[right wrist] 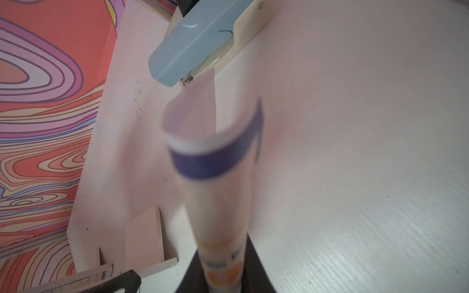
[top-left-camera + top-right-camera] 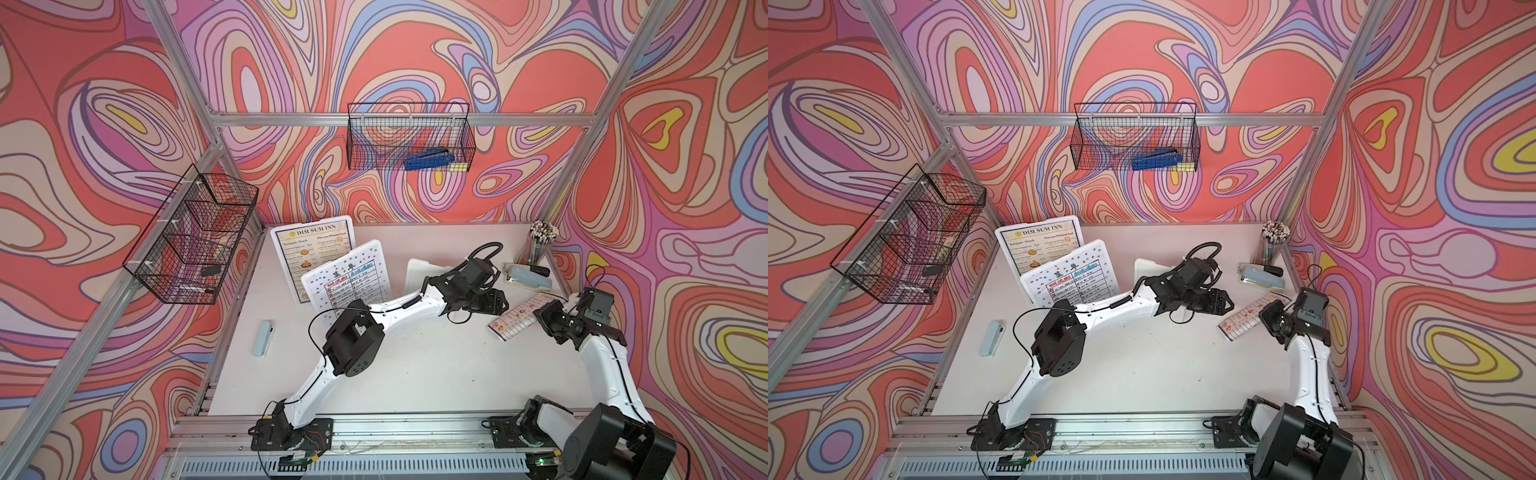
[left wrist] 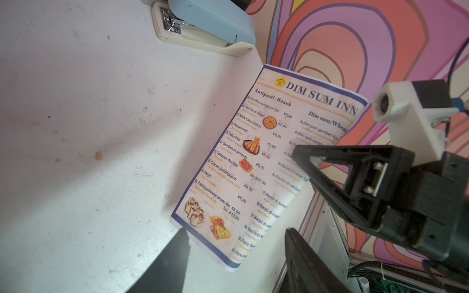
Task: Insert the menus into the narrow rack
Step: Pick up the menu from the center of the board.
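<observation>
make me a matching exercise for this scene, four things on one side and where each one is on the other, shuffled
1 small dim sum menu
2 white table menu
3 dark blue stapler
4 pencil cup

A in the wire basket on the back wall
B far right corner of the table
C pinched in the right claw
D upright in front of the big dim sum menu

Pairs: 1-C, 2-D, 3-A, 4-B

Curled menu [image 1: 215, 162] pinched in right gripper [image 1: 223, 275]; stapler [image 1: 193, 43] beyond.
</observation>
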`<state>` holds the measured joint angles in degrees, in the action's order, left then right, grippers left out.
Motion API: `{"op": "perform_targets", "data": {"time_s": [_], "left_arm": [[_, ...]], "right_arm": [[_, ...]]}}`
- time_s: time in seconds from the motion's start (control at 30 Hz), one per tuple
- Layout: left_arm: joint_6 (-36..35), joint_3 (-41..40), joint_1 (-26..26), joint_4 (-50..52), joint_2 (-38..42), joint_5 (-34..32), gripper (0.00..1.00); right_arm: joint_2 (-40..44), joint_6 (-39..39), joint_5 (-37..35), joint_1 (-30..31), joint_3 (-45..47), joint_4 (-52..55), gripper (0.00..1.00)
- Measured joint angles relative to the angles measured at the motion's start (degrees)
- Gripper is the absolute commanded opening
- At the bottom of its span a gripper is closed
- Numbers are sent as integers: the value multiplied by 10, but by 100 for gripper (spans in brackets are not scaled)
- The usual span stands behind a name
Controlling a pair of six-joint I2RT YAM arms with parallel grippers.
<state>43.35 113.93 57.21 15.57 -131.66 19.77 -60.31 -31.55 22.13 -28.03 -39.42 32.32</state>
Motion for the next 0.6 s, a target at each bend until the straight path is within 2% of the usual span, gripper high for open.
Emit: {"op": "perform_targets", "data": {"time_s": [0.07,0.17,0.37,0.47,0.6], "left_arm": [[-3,-5,-3,-1,0,5,61],[-8,-8,-9,-5,0,15,60],[-30,-40,-13,-12,32,18,60],[-46,-68,-13,-12,82,12,61],[-71,-111,-13,-22,174,-3,68]], "right_arm": [[4,5,8,0,0,1,21],[30,11,21,0,0,5,15],[104,18,45,0,-23,19,14],[131,20,69,0,-46,20,13],[153,21,120,0,-71,14,13]]}}
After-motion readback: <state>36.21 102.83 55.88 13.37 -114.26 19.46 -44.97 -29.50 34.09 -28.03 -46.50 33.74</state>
